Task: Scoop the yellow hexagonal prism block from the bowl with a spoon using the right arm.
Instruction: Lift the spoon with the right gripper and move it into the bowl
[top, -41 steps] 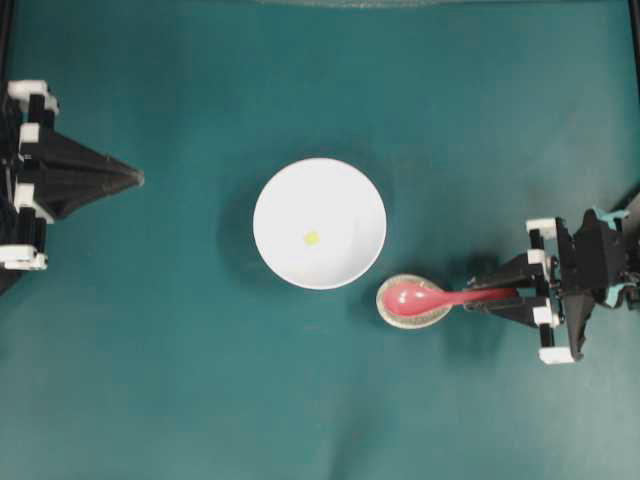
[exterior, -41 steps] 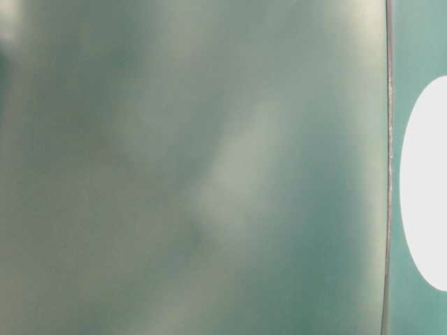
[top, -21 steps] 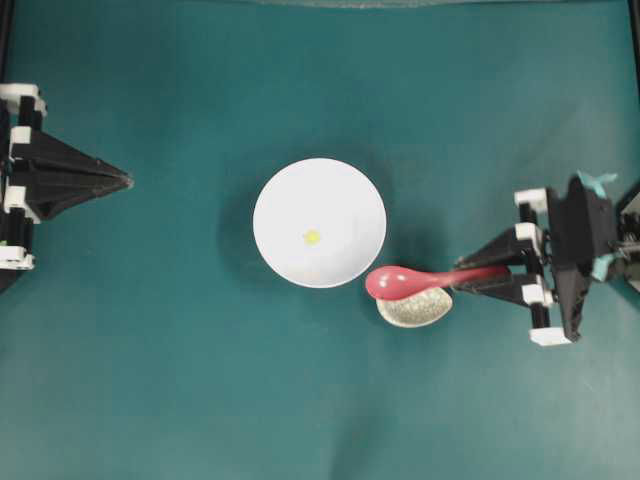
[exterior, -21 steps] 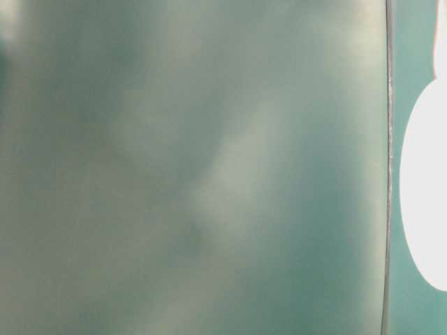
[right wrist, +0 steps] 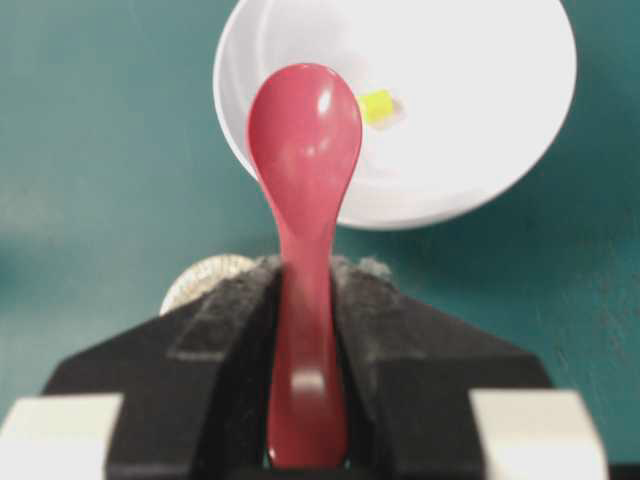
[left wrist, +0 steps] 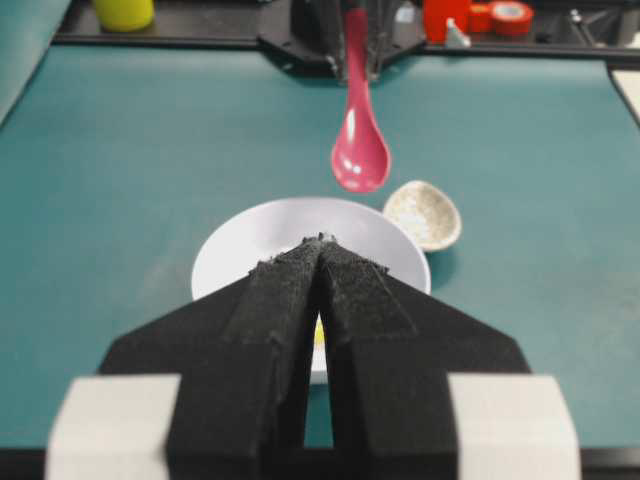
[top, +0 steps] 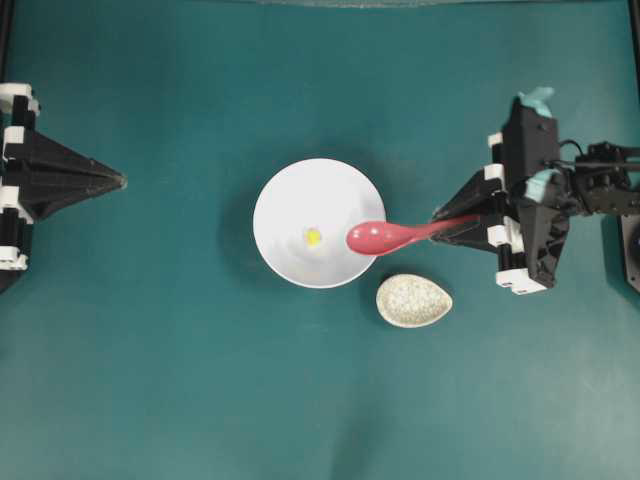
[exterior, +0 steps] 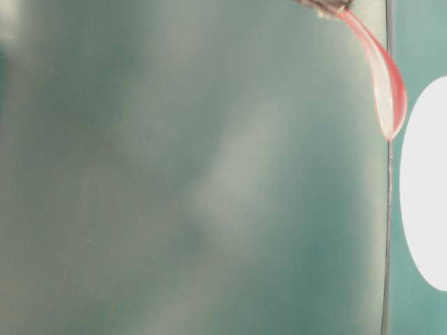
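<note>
One spoon [top: 385, 236], clamped by its handle in the right pincer [top: 452, 220], hangs over one bowl [top: 290, 195] holding one yellow block [top: 313, 237]. One spoon rest [top: 414, 301] lies beside. Left pincer [left wrist: 320, 250] clenched, empty.

spoon rest [top: 414, 301] just beside bowl [top: 285, 195], seemingly apart

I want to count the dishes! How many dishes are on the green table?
2. The big white bowl sits mid-table with the tiny yellow block inside. The small speckled spoon rest lies beside it, toward the right arm. None seem hidden.
</note>
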